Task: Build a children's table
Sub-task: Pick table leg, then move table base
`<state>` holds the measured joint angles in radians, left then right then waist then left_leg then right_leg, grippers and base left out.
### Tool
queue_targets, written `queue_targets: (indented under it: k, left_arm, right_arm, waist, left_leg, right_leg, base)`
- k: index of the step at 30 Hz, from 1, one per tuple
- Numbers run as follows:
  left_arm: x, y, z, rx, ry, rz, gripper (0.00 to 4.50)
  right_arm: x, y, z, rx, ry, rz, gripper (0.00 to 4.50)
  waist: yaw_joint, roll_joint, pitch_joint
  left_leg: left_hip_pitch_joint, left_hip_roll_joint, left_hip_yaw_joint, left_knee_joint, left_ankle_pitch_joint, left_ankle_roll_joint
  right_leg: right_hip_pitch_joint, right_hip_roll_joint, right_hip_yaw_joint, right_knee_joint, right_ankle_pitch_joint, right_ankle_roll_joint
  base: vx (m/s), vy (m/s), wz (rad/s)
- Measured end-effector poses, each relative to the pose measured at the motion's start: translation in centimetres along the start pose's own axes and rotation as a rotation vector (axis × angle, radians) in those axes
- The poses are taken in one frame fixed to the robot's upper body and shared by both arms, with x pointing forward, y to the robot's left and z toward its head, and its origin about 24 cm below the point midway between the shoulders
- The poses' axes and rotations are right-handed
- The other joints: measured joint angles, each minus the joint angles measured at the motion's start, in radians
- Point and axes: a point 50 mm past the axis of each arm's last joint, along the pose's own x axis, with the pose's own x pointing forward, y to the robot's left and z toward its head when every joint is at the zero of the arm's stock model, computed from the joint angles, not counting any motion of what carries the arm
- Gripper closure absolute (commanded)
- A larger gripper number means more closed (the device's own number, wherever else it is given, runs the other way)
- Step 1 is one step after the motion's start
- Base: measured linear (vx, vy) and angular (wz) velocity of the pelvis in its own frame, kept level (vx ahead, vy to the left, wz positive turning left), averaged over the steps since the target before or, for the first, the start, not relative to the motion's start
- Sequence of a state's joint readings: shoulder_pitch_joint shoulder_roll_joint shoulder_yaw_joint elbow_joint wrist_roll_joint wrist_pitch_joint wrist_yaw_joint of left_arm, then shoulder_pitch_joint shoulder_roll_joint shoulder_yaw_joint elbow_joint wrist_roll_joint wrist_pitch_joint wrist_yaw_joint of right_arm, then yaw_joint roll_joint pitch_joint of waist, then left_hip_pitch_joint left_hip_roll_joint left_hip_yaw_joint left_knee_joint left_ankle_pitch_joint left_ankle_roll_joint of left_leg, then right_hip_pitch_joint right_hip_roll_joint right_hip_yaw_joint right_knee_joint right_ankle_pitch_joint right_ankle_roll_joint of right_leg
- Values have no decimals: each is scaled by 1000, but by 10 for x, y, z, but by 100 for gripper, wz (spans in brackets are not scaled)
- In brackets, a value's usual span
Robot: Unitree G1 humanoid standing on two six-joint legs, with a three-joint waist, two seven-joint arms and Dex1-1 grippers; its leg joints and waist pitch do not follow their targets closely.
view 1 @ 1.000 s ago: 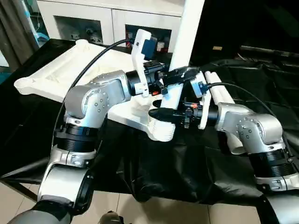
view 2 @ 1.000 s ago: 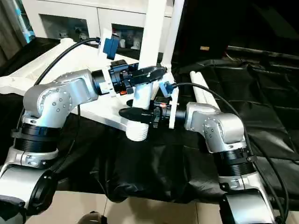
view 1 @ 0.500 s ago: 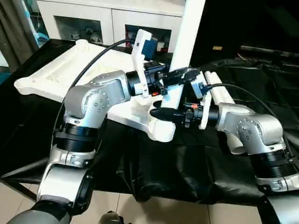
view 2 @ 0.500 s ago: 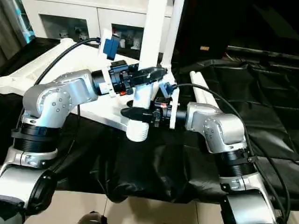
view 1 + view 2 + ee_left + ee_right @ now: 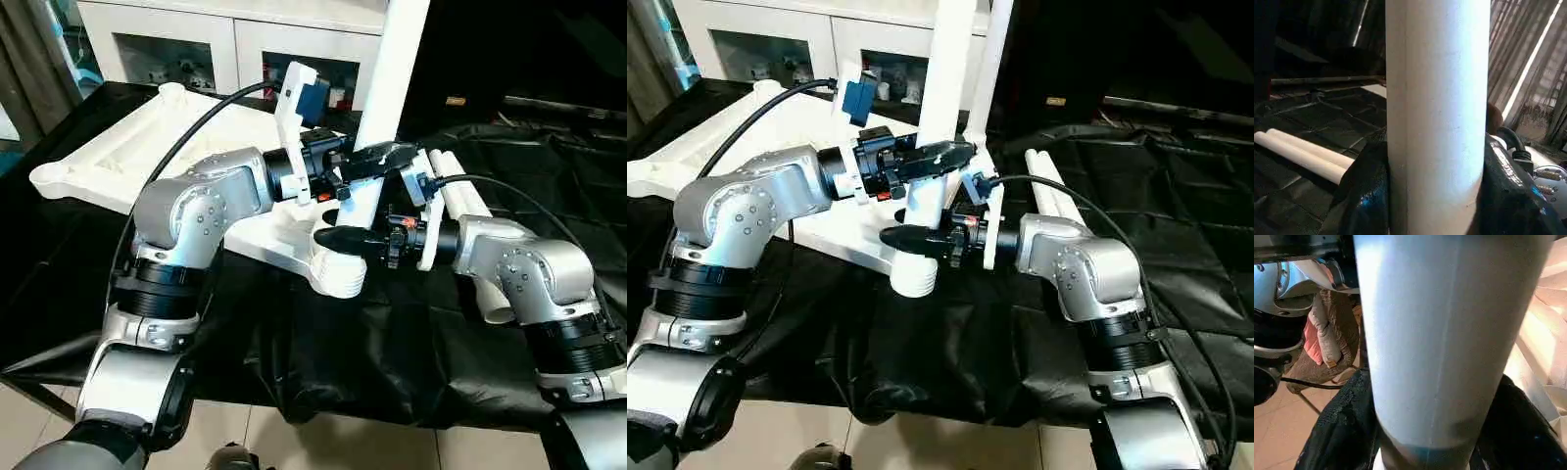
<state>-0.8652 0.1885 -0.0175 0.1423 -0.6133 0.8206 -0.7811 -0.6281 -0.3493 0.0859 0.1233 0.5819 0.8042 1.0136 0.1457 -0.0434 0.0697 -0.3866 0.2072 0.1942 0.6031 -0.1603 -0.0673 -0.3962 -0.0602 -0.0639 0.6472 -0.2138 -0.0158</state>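
The white tabletop (image 5: 147, 147) lies underside up on the black-draped table (image 5: 411, 343), running toward 10 o'clock. A white leg (image 5: 945, 98) is held upright over the near corner. The left gripper (image 5: 945, 155) has its jaws clamped on the leg; below it, the right gripper (image 5: 911, 238) grips the leg just above its lower end. Two spare legs (image 5: 460, 201) lie at 2 o'clock.

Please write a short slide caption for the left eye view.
Both grippers hold an upright white leg over the tabletop's corner.
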Motion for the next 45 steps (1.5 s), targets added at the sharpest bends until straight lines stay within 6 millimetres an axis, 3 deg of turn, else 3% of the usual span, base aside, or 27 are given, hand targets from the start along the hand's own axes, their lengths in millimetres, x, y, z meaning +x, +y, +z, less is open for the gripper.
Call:
queue_targets:
  k: [3, 8, 9, 14, 15, 17, 20, 24, 28, 32, 36, 40, 45]
  left_arm:
    - [0, 0, 0, 0, 0, 0, 265]
    - [0, 0, 0, 0, 0, 1, 265]
    - [0, 0, 0, 2, -1, 3, 209]
    - [1, 3, 0, -4, -21, 24, 175]
    - [3, 4, 0, -19, -52, 24, 152]
    - [5, 5, 2, -31, -112, 25, 151]
    - [1, 10, 14, -54, -353, 32, 151]
    - [-22, 31, 18, -185, -605, 112, 151]
    - [-37, 37, 14, -178, -635, 140, 151]
    - [-44, 50, 4, 27, -411, 237, 151]
    - [-55, 71, -27, 328, 15, 337, 151]
    - [-65, 77, -53, 490, 343, 230, 151]
    - [-80, 81, -69, 492, 640, 86, 151]
  right_arm:
    - [0, 0, 0, 1, 0, 4, 249]
    - [0, 0, 0, 1, 0, 4, 261]
    - [0, 0, 0, 1, 0, 4, 261]
    - [1, 0, 0, 5, -12, 1, 262]
    - [1, 0, 2, 8, -32, 0, 262]
    - [1, 0, 3, 4, -53, 0, 262]
    - [5, -1, 2, 14, -88, -19, 262]
    - [3, -4, 1, 24, -137, -70, 262]
    - [-3, -8, -2, 36, -177, -135, 262]
    - [-6, -14, -2, -10, -195, -263, 262]
    - [-22, -31, -10, -118, -160, -511, 262]
    - [-32, -36, -24, -112, -148, -602, 262]
    - [-42, -38, -32, -75, -164, -666, 262]
  waist:
    - [0, 0, 0]
    - [0, 0, 0]
    - [0, 0, 0]
    - [0, 0, 0]
    - [1, 0, 0]
    - [2, 0, 0]
    - [2, 0, 0]
    - [-2, 1, 0]
    - [1, 1, 0]
    - [0, 2, -1]
    - [-3, 1, 0]
    - [-4, 0, 0]
    - [-2, 1, 0]
  left_leg:
    - [0, 0, 0, 0, 0, 0]
    - [0, 0, 0, 0, 0, 0]
    - [0, 0, 0, 0, 0, 0]
    - [0, 0, 0, 0, 0, 0]
    - [0, 0, 0, 0, 0, 0]
    - [0, 0, 0, 0, 0, 0]
    - [0, 0, 0, 1, 0, 0]
    - [0, 0, -1, 0, 1, 1]
    - [0, 0, -1, 1, 1, 1]
    - [0, 0, -1, 0, 2, 1]
    - [1, 0, 0, 0, 4, -2]
    - [0, 0, 0, -1, 4, -2]
    - [0, 0, 1, -1, 4, -2]
  right_leg:
    - [0, 0, 0, 0, 0, 0]
    - [0, 0, 0, 0, 0, 0]
    - [0, 0, 0, 0, 0, 0]
    - [0, 0, 0, 0, 0, 0]
    - [0, 0, 0, 0, 0, 0]
    - [0, 0, 0, 0, 0, 0]
    - [0, 0, 0, 0, 1, 0]
    - [0, 0, -1, 0, 2, -1]
    - [0, 0, -1, -1, 2, -1]
    - [1, 0, 0, -1, 3, 1]
    - [1, 0, 1, -2, 5, 4]
    - [0, 0, 1, -2, 5, 4]
    - [-2, 0, 1, -1, 5, 3]
  base:
    - [0, 0, 0]
    - [0, 0, 0]
    - [0, 0, 0]
    - [0, 0, 0]
    - [0, 0, 0]
    - [0, 0, 0]
    - [0, 0, 0]
    - [0, 0, 0]
    - [0, 0, 0]
    - [0, 0, 0]
    - [0, 0, 0]
    - [0, 0, 0]
    - [0, 0, 0]
